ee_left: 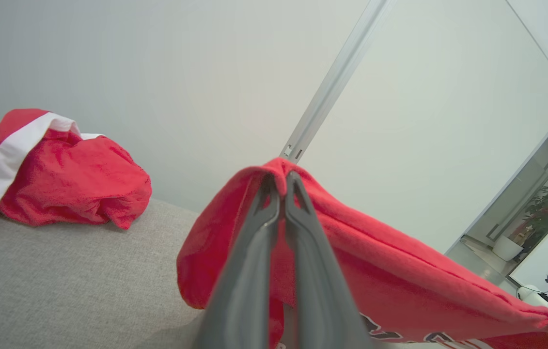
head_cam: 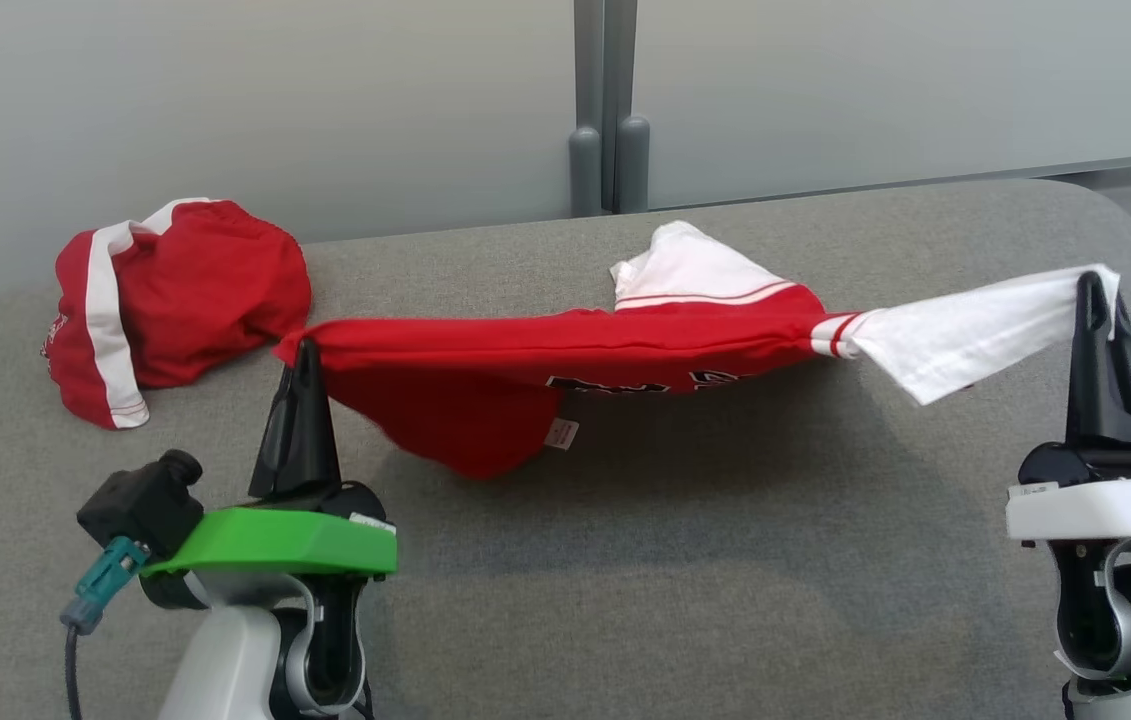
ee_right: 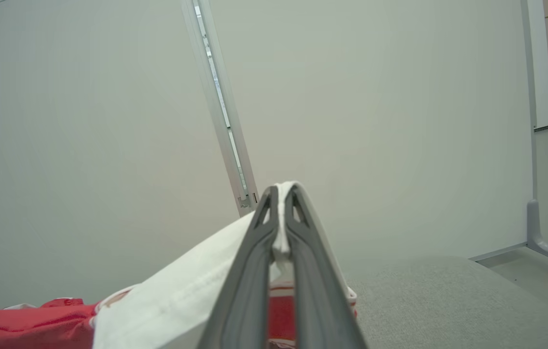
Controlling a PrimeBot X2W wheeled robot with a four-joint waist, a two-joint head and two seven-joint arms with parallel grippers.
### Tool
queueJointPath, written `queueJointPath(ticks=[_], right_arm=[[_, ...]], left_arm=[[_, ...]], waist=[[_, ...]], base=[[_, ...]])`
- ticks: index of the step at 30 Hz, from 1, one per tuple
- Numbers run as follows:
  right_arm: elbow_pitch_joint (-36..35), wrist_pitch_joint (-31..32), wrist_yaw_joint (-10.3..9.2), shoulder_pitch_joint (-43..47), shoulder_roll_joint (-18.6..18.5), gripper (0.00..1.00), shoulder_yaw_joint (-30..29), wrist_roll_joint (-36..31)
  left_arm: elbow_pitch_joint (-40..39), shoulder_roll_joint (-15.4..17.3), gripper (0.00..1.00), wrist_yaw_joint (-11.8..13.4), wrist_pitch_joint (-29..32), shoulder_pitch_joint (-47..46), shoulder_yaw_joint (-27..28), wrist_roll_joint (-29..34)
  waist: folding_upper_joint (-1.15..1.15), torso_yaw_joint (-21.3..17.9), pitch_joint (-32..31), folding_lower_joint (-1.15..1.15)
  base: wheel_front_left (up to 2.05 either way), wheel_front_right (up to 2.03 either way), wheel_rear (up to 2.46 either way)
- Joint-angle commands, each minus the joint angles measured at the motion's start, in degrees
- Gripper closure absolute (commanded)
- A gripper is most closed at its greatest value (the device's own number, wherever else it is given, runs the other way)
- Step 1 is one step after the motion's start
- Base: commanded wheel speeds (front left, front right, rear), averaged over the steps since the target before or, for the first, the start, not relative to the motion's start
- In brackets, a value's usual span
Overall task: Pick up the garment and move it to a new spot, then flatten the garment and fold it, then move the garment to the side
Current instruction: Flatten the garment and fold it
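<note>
A red garment with white sleeves [head_cam: 545, 350] hangs stretched above the grey padded table [head_cam: 685, 560], held between both grippers. My left gripper [head_cam: 303, 348] is shut on its red edge, also seen in the left wrist view where the fingers [ee_left: 274, 228] pinch the red fabric [ee_left: 399, 286]. My right gripper [head_cam: 1090, 285] is shut on the white sleeve [head_cam: 965, 335]; in the right wrist view the gripper [ee_right: 281, 194] clamps white cloth [ee_right: 181, 291]. The garment's middle sags, and its other white sleeve [head_cam: 690, 265] rests toward the table's back.
A second crumpled red garment with a white stripe [head_cam: 170, 300] lies at the table's back left, also seen in the left wrist view as a red heap [ee_left: 55, 174]. Pale partition walls with a grey post [head_cam: 605, 110] stand right behind the table.
</note>
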Motion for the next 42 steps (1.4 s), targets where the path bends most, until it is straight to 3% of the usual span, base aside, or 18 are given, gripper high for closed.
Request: queueJointPath(ticks=[1, 11, 18, 22, 31, 37, 42], right_arm=[[-2.1, 0.0, 0.0, -0.6, -0.2, 1.0, -0.2, 0.3], [-18.9, 4.1, 0.01, -4.2, -1.1, 1.0, -1.0, -0.6], [-20.9, 8.5, 0.01, -12.5, -2.8, 1.0, 0.7, -1.7], [-15.8, 10.2, 0.01, -19.8, -3.9, 1.0, 4.1, -0.4], [6.5, 8.1, 0.01, -46.0, -5.2, 1.0, 8.7, -2.7], [21.6, 1.5, 0.0, -64.2, -2.7, 1.0, 6.1, -5.9], [27.6, -2.6, 0.01, -66.1, -1.4, 1.0, 7.2, -5.7]], left_arm=[[-2.2, 0.6, 1.0, 0.4, 0.2, -0.7, 0.0, 0.3], [-23.0, 3.9, 1.0, 2.7, 7.2, -6.0, -0.5, 2.1], [-25.2, 6.3, 1.0, 3.7, 14.3, -14.6, 0.0, 1.6], [-20.3, 6.7, 1.0, 3.0, 17.3, -20.7, 0.6, -0.2], [0.8, 10.5, 1.0, -0.2, 19.1, -43.0, 1.6, 2.5], [16.2, 13.0, 1.0, -3.5, 12.6, -62.0, 0.5, 8.3], [25.6, 13.3, 1.0, -6.4, 6.4, -66.6, -0.8, 9.8]], waist=[[0.61, -0.4, -0.5, 0.0], [0.61, -1.9, -0.7, 0.0], [0.61, -2.9, 3.8, 0.0], [0.61, -3.3, 8.6, 0.0], [0.61, -5.1, 17.7, 0.0], [0.61, -6.8, 21.2, 0.0], [0.61, -8.2, 23.4, 0.0]], base=[[0.0, 0.0, 0.0], [0.0, 0.0, 0.0], [0.0, 0.0, 0.0], [0.0, 0.0, 0.0], [0.0, 0.0, 0.0], [0.0, 0.0, 0.0], [0.0, 0.0, 0.0]])
